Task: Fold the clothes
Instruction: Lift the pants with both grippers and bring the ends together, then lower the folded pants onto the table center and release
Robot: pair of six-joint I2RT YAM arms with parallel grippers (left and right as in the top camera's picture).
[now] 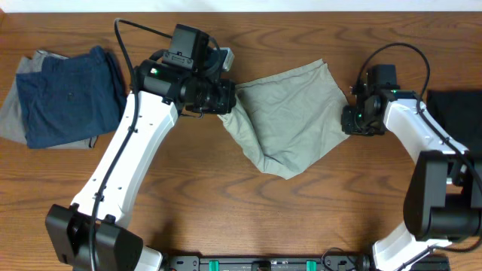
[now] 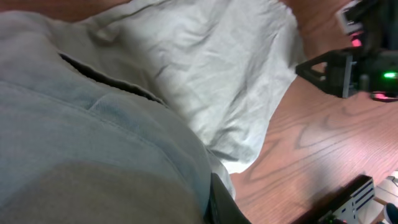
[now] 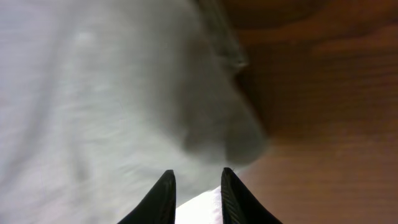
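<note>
The khaki-beige trousers (image 1: 290, 124) lie bunched in the middle of the table, between my two grippers. My left gripper (image 1: 230, 98) is shut on their left edge. In the left wrist view the cloth (image 2: 205, 68) fills most of the frame and drapes over the jaws, with only one dark finger (image 2: 221, 202) showing. My right gripper (image 1: 348, 114) is at the right corner. In the right wrist view its fingers (image 3: 196, 186) are part open at pale cloth (image 3: 93, 93). A navy blue garment (image 1: 68, 94) lies on a grey garment (image 1: 15, 113) at the far left.
A black object (image 1: 456, 113) lies at the table's right edge behind the right arm. The right gripper also shows in the left wrist view (image 2: 348, 65). Bare wood table (image 1: 248, 218) stretches in front of the trousers.
</note>
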